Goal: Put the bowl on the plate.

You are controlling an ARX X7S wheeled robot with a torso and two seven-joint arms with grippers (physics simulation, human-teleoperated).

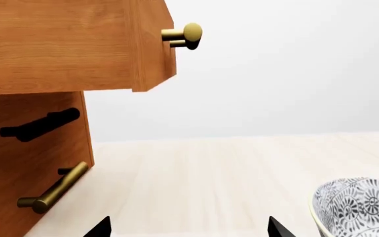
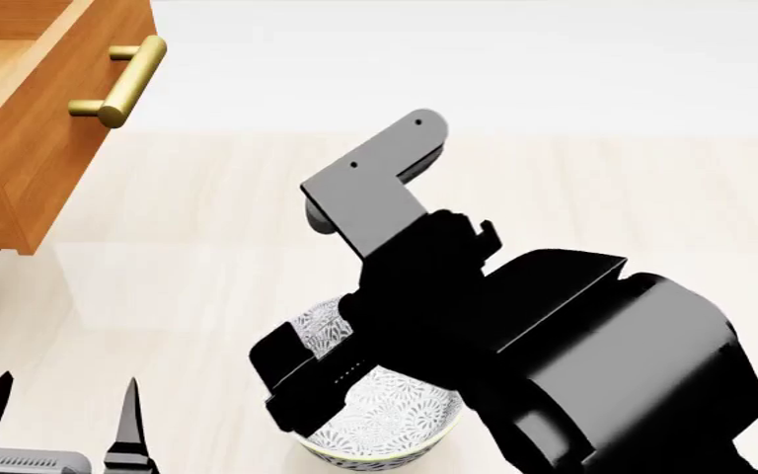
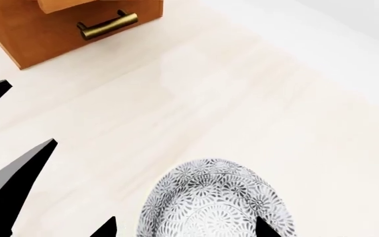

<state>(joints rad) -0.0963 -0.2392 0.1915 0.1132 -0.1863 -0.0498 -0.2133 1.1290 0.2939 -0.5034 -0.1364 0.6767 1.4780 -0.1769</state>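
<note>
The bowl (image 3: pixel 209 197), small and deep with a grey-and-white floral pattern, stands on the pale wooden surface. My right gripper (image 3: pixel 186 228) hovers open over it, one fingertip outside the rim and the other above the inside. In the head view the right arm covers much of the bowl (image 2: pixel 386 427). My left gripper (image 2: pixel 60 400) is open and empty, to the left of the bowl (image 1: pixel 360 207). Nothing lies between its fingertips (image 1: pixel 100 227). The plate is out of view.
A wooden cabinet (image 1: pixel 31 148) with brass bar handles (image 1: pixel 55 190) stands at the far left. Its upper drawer (image 2: pixel 37 118) is pulled out over the surface. The left gripper's black fingers (image 3: pixel 18 168) show beside the bowl in the right wrist view.
</note>
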